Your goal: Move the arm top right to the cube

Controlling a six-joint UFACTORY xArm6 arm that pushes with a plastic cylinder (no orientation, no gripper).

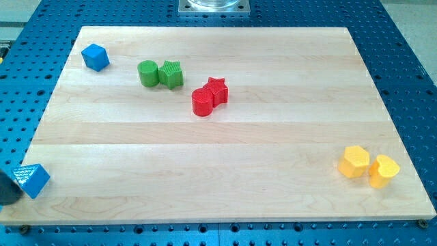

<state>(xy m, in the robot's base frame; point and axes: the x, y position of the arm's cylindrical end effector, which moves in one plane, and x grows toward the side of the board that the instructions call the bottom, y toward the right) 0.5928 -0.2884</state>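
Bright, even light; soft shadows

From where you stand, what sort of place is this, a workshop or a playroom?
Most likely a robotics lab bench. A wooden board lies on a blue perforated metal table, with small coloured blocks such as the blue cube scattered about, and my tip sits at the view's bottom left.
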